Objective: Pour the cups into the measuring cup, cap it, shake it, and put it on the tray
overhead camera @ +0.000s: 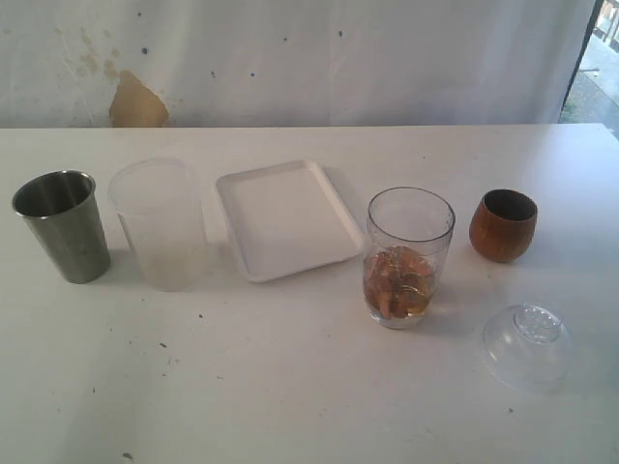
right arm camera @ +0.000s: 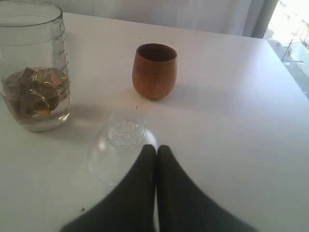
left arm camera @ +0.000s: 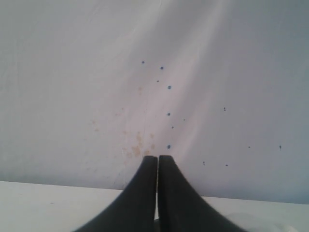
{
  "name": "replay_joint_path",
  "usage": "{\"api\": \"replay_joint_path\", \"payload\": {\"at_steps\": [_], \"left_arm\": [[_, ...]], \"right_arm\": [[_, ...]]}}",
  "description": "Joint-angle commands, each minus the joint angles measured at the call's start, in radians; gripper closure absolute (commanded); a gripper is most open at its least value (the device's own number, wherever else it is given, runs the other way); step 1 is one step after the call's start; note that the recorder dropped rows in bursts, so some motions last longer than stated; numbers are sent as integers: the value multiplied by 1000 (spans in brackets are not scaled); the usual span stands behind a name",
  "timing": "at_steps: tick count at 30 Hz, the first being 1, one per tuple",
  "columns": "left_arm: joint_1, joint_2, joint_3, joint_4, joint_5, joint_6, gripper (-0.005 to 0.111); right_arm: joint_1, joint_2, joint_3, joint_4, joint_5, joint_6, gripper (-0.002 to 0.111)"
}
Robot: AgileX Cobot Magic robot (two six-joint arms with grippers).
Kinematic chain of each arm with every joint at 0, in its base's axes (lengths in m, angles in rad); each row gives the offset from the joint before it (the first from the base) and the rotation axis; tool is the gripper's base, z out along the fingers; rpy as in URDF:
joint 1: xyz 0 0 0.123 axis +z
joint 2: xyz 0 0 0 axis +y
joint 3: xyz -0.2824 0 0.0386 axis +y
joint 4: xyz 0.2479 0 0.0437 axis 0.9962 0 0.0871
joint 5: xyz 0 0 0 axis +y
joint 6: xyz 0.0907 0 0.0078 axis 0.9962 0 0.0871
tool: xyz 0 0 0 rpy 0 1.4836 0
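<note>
We look at a pale, speckled wall [overhead camera: 338, 58] with a brown stain [overhead camera: 135, 101], and in front of it a wide white desk [overhead camera: 290, 387], flat, lightly marked and with plenty of bare room at the front. On it the tray [overhead camera: 285, 217] lies at the middle, nothing in it. To its left stand a frosted cup [overhead camera: 160, 227] and, furthest left, the steel tumbler [overhead camera: 63, 227]. To the tray's right the measuring cup [overhead camera: 408, 256] stands upright, its long axis vertical and its mouth uncovered, with brownish pieces in its lower part. The wooden cup [overhead camera: 503, 224] is upright beyond it on the right. Nearer the front edge a clear domed lid [overhead camera: 527, 346] rests on the desk apart from both; we cannot tell exactly how it is tilted. Pouring looks done to us, so capping seems next. In the right wrist view the right tool [right arm camera: 156, 147] sits pressed closed and empty, with the lid just ahead of its tips and the measuring cup further on to one side, so we judge the right arm the nearer. The left tool [left arm camera: 157, 157] is likewise closed on nothing and faces only the wall.
</note>
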Motion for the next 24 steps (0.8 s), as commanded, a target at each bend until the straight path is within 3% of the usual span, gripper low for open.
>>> {"api": "replay_joint_path", "payload": {"at_steps": [1,7,11,14,16,19,24], "left_arm": [[0,-3,2,6,2,-6,106],[0,-3,5,-23,2,-6,106],[0,-67,91,-282,2,-6,106],[0,-147,155,-369,12,229,106],[-2,-195,155,-457,174,369,106],[-2,-233,155,-516,293,543,106],[-37,-317,155,-516,470,657,106]], "right_arm": [[4,-8,5,-1,-11,4,108],[4,-8,5,-1,-11,4,108],[4,-8,5,-1,-11,4,108],[4,-8,5,-1,-11,4,108],[4,-8,5,-1,-11,4,108],[4,-8,5,1,-11,4,108],[4,-8,5,1,-11,4,108]]}}
